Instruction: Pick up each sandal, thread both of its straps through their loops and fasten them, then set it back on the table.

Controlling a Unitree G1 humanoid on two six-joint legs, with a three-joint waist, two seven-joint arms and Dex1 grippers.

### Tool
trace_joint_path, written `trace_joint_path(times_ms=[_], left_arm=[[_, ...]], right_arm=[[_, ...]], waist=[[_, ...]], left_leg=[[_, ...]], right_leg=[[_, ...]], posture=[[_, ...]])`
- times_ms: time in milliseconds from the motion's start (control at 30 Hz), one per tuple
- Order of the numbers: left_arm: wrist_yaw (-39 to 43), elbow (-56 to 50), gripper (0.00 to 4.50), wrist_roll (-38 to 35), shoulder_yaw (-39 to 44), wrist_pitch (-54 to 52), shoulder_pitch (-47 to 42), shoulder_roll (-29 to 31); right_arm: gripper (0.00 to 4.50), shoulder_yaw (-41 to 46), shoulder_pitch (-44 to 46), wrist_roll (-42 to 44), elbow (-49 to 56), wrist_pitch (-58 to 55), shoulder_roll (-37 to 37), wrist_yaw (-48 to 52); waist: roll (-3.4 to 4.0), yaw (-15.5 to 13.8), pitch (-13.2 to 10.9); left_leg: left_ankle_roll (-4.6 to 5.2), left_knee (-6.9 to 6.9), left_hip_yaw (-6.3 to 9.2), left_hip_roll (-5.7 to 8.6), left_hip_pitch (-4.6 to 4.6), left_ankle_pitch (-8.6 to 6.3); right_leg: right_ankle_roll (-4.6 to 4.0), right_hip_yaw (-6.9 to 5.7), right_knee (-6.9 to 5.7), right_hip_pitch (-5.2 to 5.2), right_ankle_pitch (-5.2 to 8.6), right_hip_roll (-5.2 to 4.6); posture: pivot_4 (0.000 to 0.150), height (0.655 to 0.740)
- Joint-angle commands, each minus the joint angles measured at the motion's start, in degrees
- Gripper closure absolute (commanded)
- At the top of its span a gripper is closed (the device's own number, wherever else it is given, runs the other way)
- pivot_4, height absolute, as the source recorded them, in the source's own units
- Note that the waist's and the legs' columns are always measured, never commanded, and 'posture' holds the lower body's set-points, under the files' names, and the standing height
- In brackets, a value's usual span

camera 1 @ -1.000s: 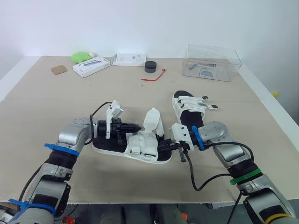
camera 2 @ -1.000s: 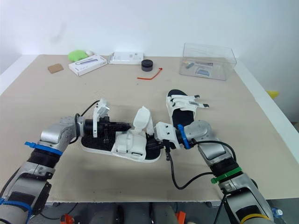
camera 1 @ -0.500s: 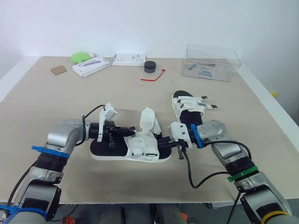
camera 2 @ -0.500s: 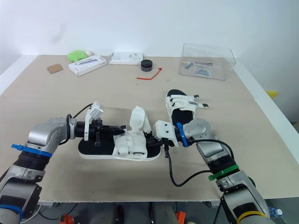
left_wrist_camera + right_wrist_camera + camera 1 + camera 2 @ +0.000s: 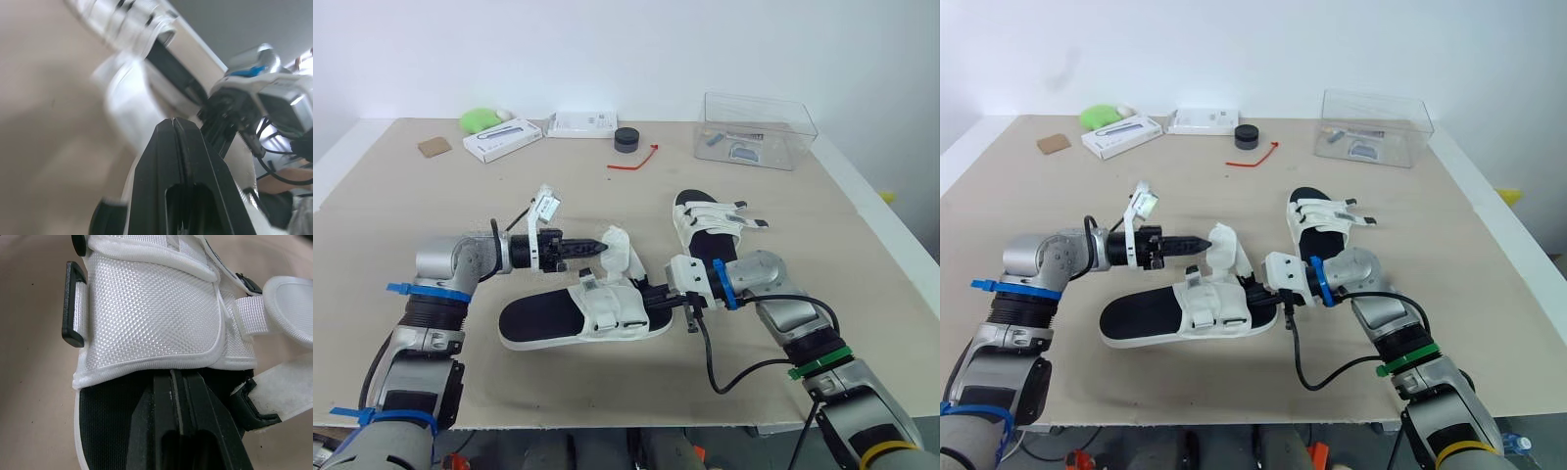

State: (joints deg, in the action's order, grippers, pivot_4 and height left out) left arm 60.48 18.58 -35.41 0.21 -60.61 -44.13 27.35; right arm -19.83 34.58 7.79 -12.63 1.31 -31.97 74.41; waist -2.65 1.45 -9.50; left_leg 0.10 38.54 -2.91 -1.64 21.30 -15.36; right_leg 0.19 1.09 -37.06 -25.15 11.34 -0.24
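Left eye view: the near sandal lies flat on the table between the two grippers, heel toward the robot's left. A second sandal lies just beyond the right arm.

**Tool state**
- Left gripper: fingers closed, with the tip at the free strap, which stands up from the sandal's far side. It appears to touch the strap's edge.
- Right gripper: fingers pressed together with nothing visible between them. The tips are tucked under the edge of the white upper and rest on the black footbed.

**Step in hand (judged):** bring the raised strap across the upper and feed it through a loop.

**Procedure**
1. Keep the right gripper bearing down on the footbed so that the sandal does not slide or tip when the strap is pulled.
2. Hold the strap close to its end. A grip further back probably lets the soft end fold before it reaches the slot.
3. Present the strap flat and in line with the slot, not twisted.
4. Pull with light tension only, since a hard pull may lift the sandal off the table.
5. Avoid the right gripper's cable, which hangs close to the toe.
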Motion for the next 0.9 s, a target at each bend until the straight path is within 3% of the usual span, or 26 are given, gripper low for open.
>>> trace_joint_path(times_ms=[33,200,233,267,300,333,400,467,500,567,900], left_arm=[[0.1,3.1,4.47,-1.5,2.4,-3.1,-2.4,1.3],[-1.1,6.0,4.47,-2.8,3.8,-7.2,-4.0,0.4],[-1.0,5.6,3.96,-2.8,3.5,-7.6,-3.9,0.2],[-1.4,5.6,3.78,-2.8,3.4,-8.0,-3.9,-0.2],[-1.6,5.6,3.13,-2.7,3.3,-8.2,-3.8,-0.5],[-1.9,6.0,2.87,-2.3,3.2,-7.8,-3.9,-0.9],[-2.7,6.9,1.91,-1.7,3.3,-7.3,-4.3,-1.5],[-2.8,8.2,1.34,-1.5,3.5,-7.1,-5.1,-1.9],[-2.8,8.5,0.65,-1.4,3.5,-7.0,-5.4,-2.0],[-3.1,9.8,0.11,-1.2,3.6,-6.8,-6.2,-2.5],[-1.0,12.5,0.11,-4.7,4.9,-10.7,-10.1,-6.2]], right_arm=[[4.50,0.1,-1.5,-1.9,0.2,-0.8,-1.1,-0.7],[4.50,0.1,-1.6,-1.8,0.4,-1.0,-1.3,-0.8],[4.50,0.1,-1.5,-1.9,0.4,-1.1,-1.3,-0.8],[4.50,0.1,-1.5,-1.9,0.4,-1.1,-1.3,-0.8],[4.50,0.1,-1.5,-1.9,0.4,-1.2,-1.3,-0.8],[4.50,0.1,-1.5,-1.9,0.4,-1.3,-1.3,-0.9],[4.50,0.1,-1.5,-1.8,0.5,-1.4,-1.2,-0.9],[4.50,0.0,-1.5,-1.8,0.5,-1.5,-1.2,-0.9],[4.50,0.0,-1.5,-1.8,0.5,-1.5,-1.2,-0.9],[4.50,0.0,-1.5,-1.9,0.6,-1.6,-1.3,-0.9],[4.50,-0.2,-1.5,-2.1,0.4,-1.6,-1.2,-0.9]], waist=[[0.00,0.0,0.0],[0.00,-0.1,0.0],[0.00,0.0,0.0],[0.00,0.0,0.0],[0.00,0.0,0.0],[0.00,0.0,0.0],[0.00,-0.1,0.0],[0.00,-0.1,0.0],[0.00,-0.1,0.0],[-0.01,-0.1,0.0],[0.00,0.0,0.0]], left_leg=[[0.00,0.00,0.00,0.00,0.00,0.00],[0.00,0.00,0.00,0.02,0.01,0.00],[0.00,0.00,0.00,0.03,0.02,0.00],[-0.01,0.00,-0.01,0.02,0.02,-0.01],[-0.01,0.00,-0.01,0.02,0.02,-0.01],[-0.01,0.00,-0.01,0.02,0.03,-0.01],[-0.01,0.00,0.01,0.02,0.02,0.00],[-0.01,0.00,0.01,0.02,0.02,0.00],[-0.01,0.00,0.01,0.02,0.02,0.00],[-0.01,0.01,0.02,0.02,0.02,0.00],[-0.01,0.01,-0.01,0.05,0.02,0.00]], right_leg=[[0.00,-0.01,0.00,0.00,0.00,0.00],[0.00,-0.02,0.00,0.00,0.00,-0.02],[0.01,-0.01,0.00,0.00,0.00,-0.02],[0.01,0.00,0.00,0.00,0.01,-0.03],[0.02,0.00,0.00,-0.01,0.01,-0.03],[0.01,0.00,0.00,-0.01,0.01,-0.03],[0.01,-0.01,0.00,0.00,0.00,-0.04],[0.00,0.00,0.00,-0.01,0.00,-0.03],[0.00,0.00,0.00,-0.01,0.00,-0.03],[0.00,0.00,0.00,0.00,0.00,-0.03],[0.01,0.00,0.00,0.00,0.00,-0.03]], posture=[[0.150,0.7400],[0.150,0.7400],[0.150,0.7400],[0.150,0.7400],[0.150,0.7400],[0.150,0.7400],[0.150,0.7400],[0.150,0.7400],[0.150,0.7400],[0.150,0.7400],[0.150,0.7400]])
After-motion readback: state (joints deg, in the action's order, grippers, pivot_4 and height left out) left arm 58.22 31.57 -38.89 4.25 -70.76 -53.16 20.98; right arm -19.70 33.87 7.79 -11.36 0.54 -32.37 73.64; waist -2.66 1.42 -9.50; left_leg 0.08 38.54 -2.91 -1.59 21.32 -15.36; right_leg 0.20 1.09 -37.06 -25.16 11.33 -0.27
